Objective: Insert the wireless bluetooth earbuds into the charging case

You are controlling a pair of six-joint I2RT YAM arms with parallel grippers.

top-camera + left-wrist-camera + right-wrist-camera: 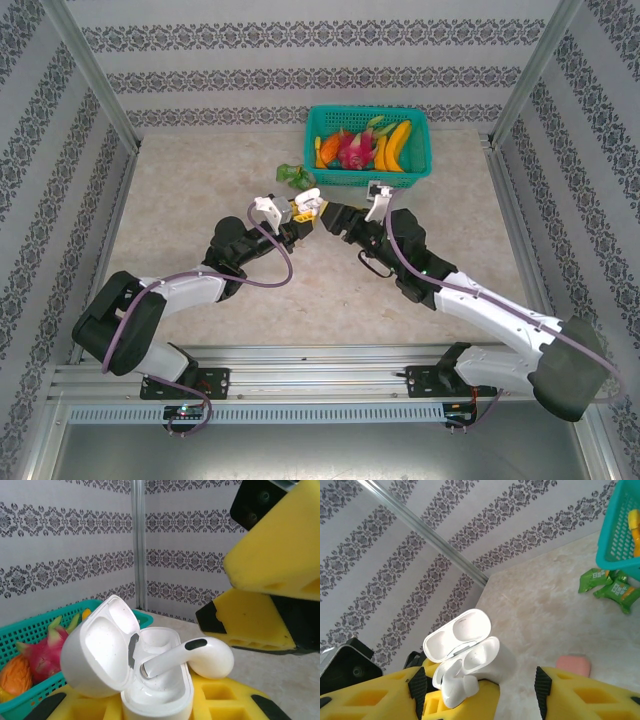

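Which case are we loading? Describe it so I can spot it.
In front of the teal basket, the left gripper holds a case off the table. It is white, lid flipped open, with a white earbud lying across its sockets; the small pink thing lies flat on the table.

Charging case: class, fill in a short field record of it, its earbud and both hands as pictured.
case: white charging case, lid open
held by: left hand, shut on the case body
earbud: white earbud lying across the open case, stem end inside, head over the rim, not seated
right hand: right hand open, close to the case, holding nothing
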